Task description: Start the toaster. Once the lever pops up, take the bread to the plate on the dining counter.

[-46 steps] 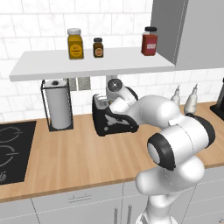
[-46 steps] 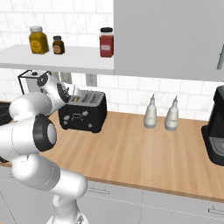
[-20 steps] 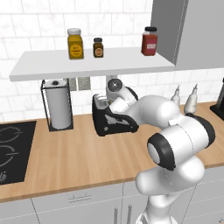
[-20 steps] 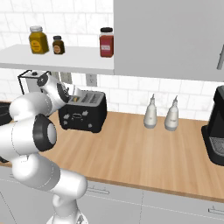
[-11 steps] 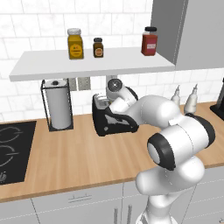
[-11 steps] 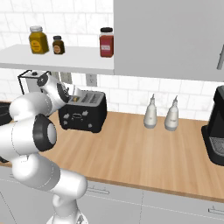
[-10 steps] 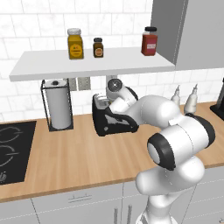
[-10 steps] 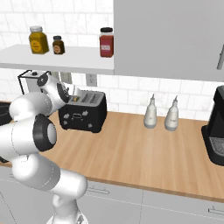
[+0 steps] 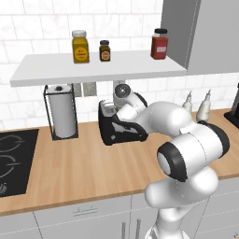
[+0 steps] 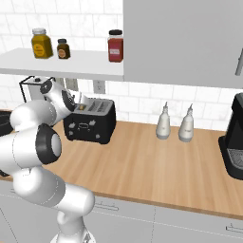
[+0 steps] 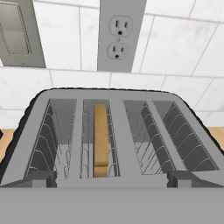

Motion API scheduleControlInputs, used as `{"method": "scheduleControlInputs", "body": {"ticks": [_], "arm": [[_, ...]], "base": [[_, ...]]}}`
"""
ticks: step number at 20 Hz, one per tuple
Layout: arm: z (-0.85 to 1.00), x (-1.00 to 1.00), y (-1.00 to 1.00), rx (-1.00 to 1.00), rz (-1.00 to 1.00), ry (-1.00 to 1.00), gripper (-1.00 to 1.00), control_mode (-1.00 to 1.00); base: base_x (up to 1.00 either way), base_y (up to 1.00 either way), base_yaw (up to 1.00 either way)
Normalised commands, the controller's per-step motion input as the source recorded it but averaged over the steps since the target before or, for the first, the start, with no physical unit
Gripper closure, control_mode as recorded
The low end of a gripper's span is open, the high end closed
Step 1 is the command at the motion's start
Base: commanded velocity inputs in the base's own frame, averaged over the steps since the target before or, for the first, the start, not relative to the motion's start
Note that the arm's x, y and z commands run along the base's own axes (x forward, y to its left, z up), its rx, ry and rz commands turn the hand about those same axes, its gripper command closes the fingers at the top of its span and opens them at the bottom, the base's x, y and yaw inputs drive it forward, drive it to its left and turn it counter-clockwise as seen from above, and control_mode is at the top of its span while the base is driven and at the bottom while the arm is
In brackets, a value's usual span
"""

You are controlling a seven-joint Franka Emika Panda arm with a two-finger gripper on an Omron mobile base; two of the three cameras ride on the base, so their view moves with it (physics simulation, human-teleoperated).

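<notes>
The black toaster (image 9: pixel 122 134) with a silver-grey top (image 11: pixel 118 135) stands on the wood worktop against the tiled wall, also seen from the other side as the toaster (image 10: pixel 90 124). A tan slice of bread (image 11: pixel 100 139) sits upright and low in one of its left slots. My gripper (image 11: pixel 111 180) hovers just above the toaster's near edge, open, its fingertips (image 11: pixel 40 178) wide apart with nothing between them. From the base, the gripper (image 10: pixel 77 107) sits over the toaster's middle. The plate and the dining counter are out of view.
A paper towel holder (image 9: pixel 60 114) stands left of the toaster, and a black cooktop (image 9: pixel 11 156) lies further left. Two pale bottles (image 10: pixel 163 124) and a black coffee machine (image 10: pixel 235 137) stand to the right. A shelf (image 9: pixel 93 70) with jars hangs overhead, above a wall outlet (image 11: pixel 117 37).
</notes>
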Motion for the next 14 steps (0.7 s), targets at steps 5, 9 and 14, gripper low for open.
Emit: {"method": "scheduleControlInputs", "body": {"ticks": [5, 9, 14], "arm": [[0.00, 0.00, 0.00, 0.00, 0.00, 0.00, -1.00, -1.00], [0.00, 0.00, 0.00, 0.00, 0.00, 0.00, -1.00, -1.00], [0.00, 0.00, 0.00, 0.00, 0.00, 0.00, -1.00, -1.00]], "base": [[0.00, 0.00, 0.00], [0.00, 0.00, 0.00], [0.00, 0.00, 0.00]]}}
